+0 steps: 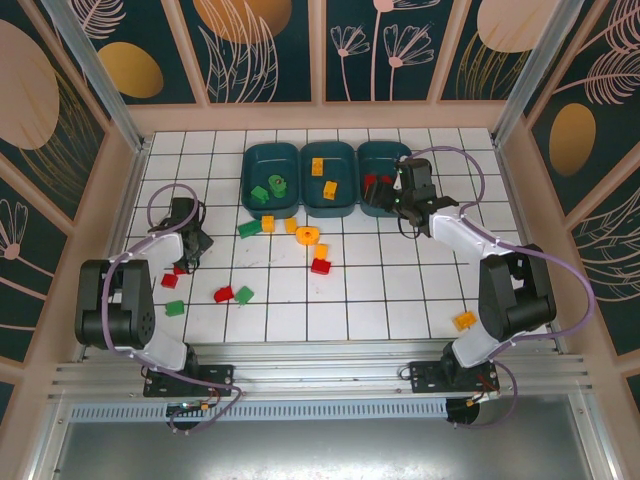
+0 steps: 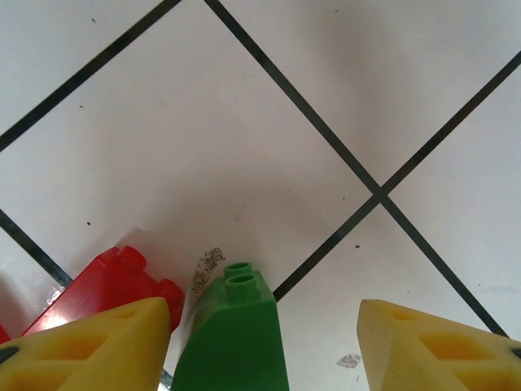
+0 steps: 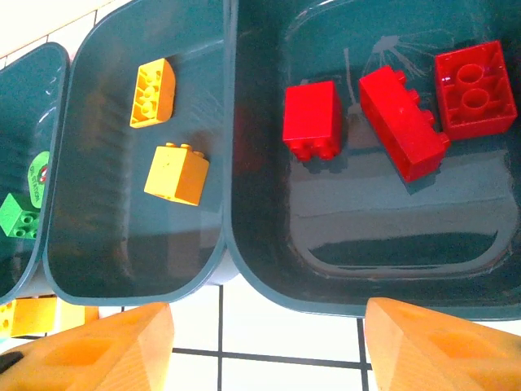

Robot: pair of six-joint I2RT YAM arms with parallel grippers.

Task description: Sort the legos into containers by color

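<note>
- Top external view showed three bins point(image 1: 303, 190) side by side at the far edge of the tabletop point(image 1: 400, 290), with green pieces in the left one, yellow in the middle and red in the right. Other legos point(image 1: 320, 266) lay scattered nearer the arms, and one yellow brick point(image 1: 464, 320) sat well apart at right.
- The left tool point(image 2: 262, 326) stood low over the tiles with its fingers apart. A green brick point(image 2: 232, 342) lay between them, closer to the left finger and not clamped, apparently lined up for a pick. A red brick point(image 2: 98, 285) sat just beside it.
- The right tool point(image 3: 269, 326) hung with fingers apart and nothing between them at the near rim of the red bin point(image 3: 269, 244), which held three red bricks point(image 3: 403, 122); the pose suited dropping a piece into it.
- No brand or lettering was legible. A mark on a green round piece point(image 3: 37, 175) was too small to read.
</note>
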